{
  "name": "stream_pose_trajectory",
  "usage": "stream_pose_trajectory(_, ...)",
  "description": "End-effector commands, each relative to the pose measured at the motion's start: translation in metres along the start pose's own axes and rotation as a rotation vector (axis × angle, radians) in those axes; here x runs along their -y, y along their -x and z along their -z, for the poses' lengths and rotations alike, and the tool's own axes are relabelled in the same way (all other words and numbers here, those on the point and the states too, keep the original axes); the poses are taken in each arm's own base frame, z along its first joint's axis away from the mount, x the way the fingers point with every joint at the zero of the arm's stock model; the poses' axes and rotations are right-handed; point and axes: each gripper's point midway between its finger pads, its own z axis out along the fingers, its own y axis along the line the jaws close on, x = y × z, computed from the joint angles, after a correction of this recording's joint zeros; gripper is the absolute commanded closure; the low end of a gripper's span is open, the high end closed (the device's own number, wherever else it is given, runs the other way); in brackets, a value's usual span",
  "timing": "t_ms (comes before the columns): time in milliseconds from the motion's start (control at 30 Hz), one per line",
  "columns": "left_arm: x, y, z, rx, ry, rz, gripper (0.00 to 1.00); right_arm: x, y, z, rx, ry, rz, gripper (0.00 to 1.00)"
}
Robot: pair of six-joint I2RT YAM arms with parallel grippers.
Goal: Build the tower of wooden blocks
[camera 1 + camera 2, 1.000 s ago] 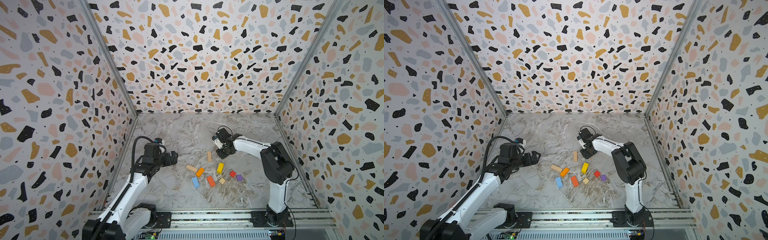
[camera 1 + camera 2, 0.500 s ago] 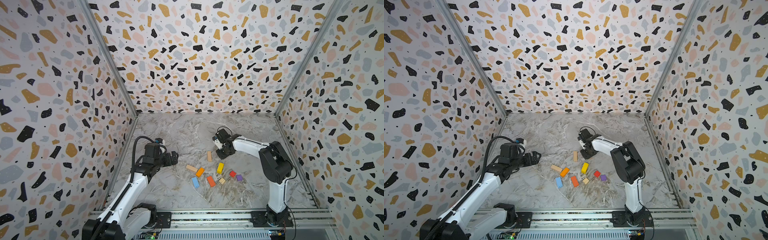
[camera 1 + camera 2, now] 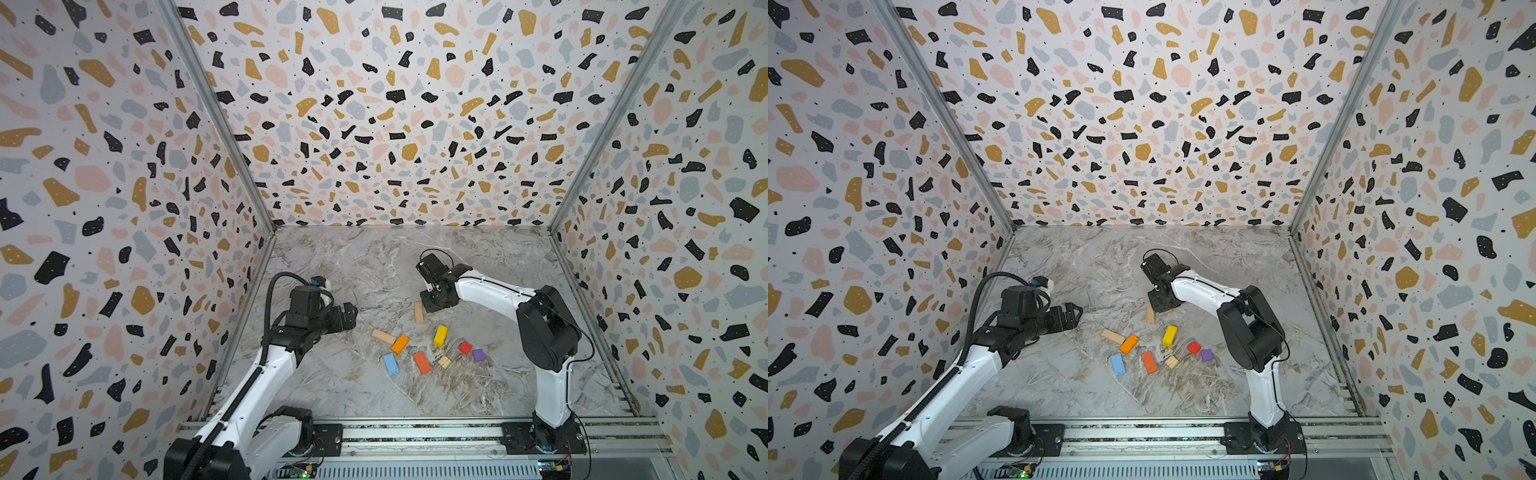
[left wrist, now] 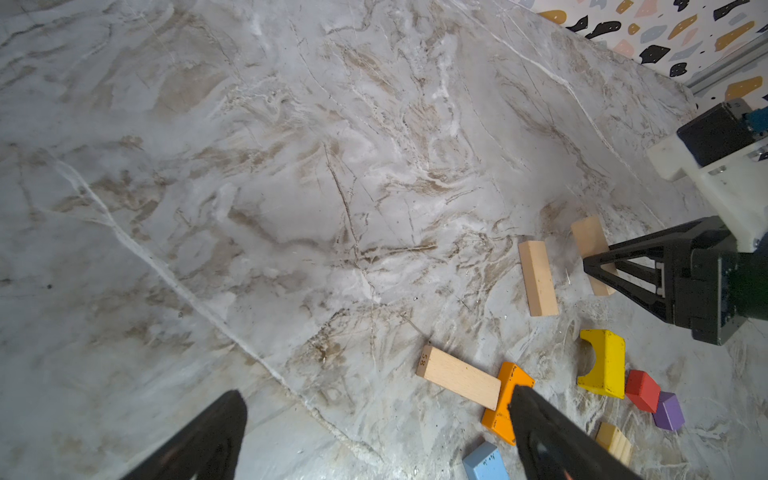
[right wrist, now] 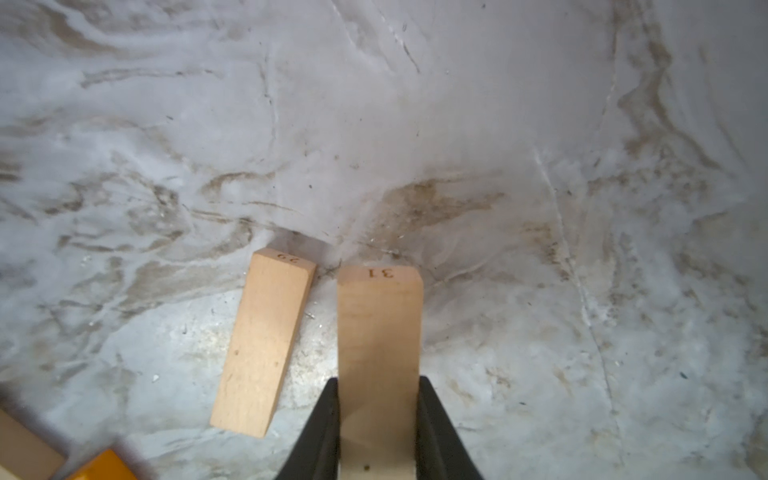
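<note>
**Top views.** Marbled table (image 3: 332,257) carrying loose wood blocks (image 3: 1149,363), which all lie singly between the two arms (nearer the front rail).
- Tan oblong (image 3: 383,336), touching the orange block (image 3: 400,344).
- Yellow block (image 3: 440,336).
- Red cube (image 3: 465,347), just beside the purple cube (image 3: 478,355).
- Tan cube (image 3: 444,361), red-orange oblong (image 3: 422,363) and blue oblong (image 3: 390,365).
- Second tan oblong (image 3: 1150,313), just beside the right gripper (image 3: 1158,305).
- Left gripper (image 3: 1077,313), left of the group and touching none of it.

**Left wrist.** Left gripper (image 4: 377,392) spread wide, with nothing between its fingers. The yellow block (image 4: 602,361) shows a half-round cut-out. The tan oblong (image 4: 457,377) has a number on its end.

**Right wrist.** Right gripper (image 5: 378,386) clamped on the long sides of the third tan oblong (image 5: 378,332) (end marked 31). Whether this block is clear of the table cannot be told. The second tan oblong (image 5: 266,345) lies just beside it, slightly skewed and not touching.
</note>
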Motion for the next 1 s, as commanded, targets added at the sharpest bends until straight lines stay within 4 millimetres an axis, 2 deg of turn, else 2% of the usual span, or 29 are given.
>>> stream_pose_trajectory(0,0.0,0.0,0.0,0.011,0.002,-0.001,0.0,0.008,-0.005,-0.002,-0.023,-0.041,-0.106,0.77)
stream_pose_trajectory(233,0.0,0.0,-0.001,0.012,0.0,-0.003,0.0,-0.005,-0.008,0.0,-0.012,0.006,-0.152,0.75)
stream_pose_trajectory(467,0.0,0.0,-0.001,0.01,0.002,-0.003,0.0,-0.011,-0.016,-0.008,-0.032,0.026,-0.172,0.74)
stream_pose_trajectory(967,0.0,-0.001,-0.001,0.01,0.013,-0.002,0.0,-0.018,-0.019,-0.017,-0.043,0.033,-0.178,0.7)
